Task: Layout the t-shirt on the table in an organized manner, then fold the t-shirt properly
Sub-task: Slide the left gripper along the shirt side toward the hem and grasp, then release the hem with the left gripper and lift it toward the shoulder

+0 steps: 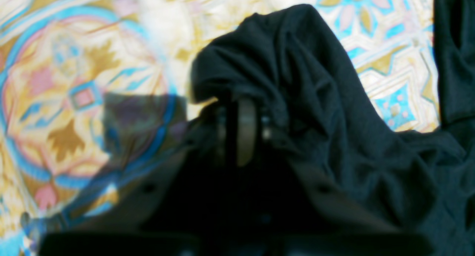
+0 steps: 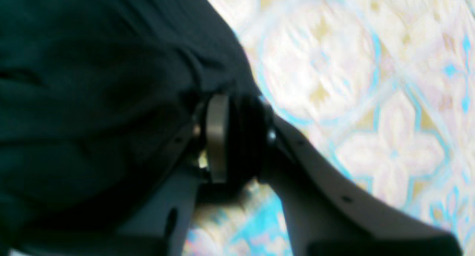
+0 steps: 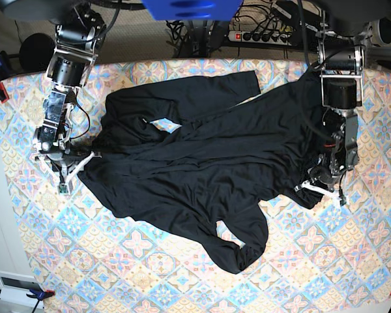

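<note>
The black t-shirt lies spread but wrinkled across the middle of the patterned table. One long sleeve reaches toward the far edge and the other curls toward the near side. My left gripper is at the garment's right edge. In the left wrist view, my left gripper is shut on a bunch of the t-shirt. My right gripper is at the garment's left edge. In the right wrist view, my right gripper has its fingers apart, with a fold of the t-shirt lying between them.
A power strip and cables lie at the table's near left corner. Both arm bases stand at the far corners. Bare patterned cloth surrounds the garment on the near side and at both ends.
</note>
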